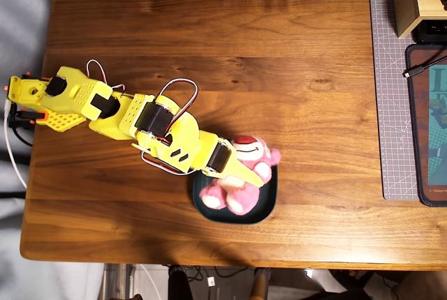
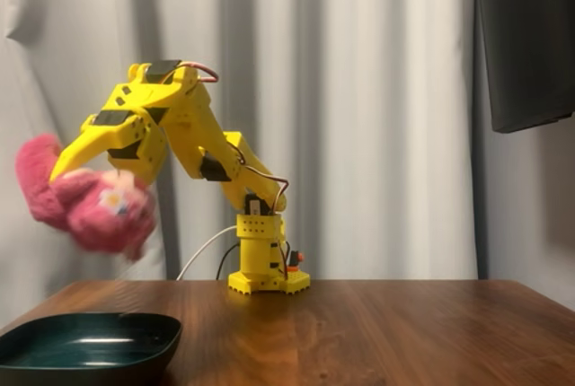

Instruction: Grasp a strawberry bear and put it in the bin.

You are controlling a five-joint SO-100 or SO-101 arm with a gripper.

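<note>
Half the job looks done: the fingers are clamped on the strawberry bear, which hangs beneath them, clear of the tabletop. The overhead view places the bear above the bin; the fixed view shows that dish well below the fingers and empty. What is left, by my judgement, is lowering and letting go.

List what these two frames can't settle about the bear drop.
- Fingers: overhead view, plush hides the lower one; fixed view, motion blur.
- Strawberry bear: face blurred in fixed view; overhead, arm covers part.
- Bin: overhead, bear hides most; fixed view, cut by left and bottom edges.
</note>
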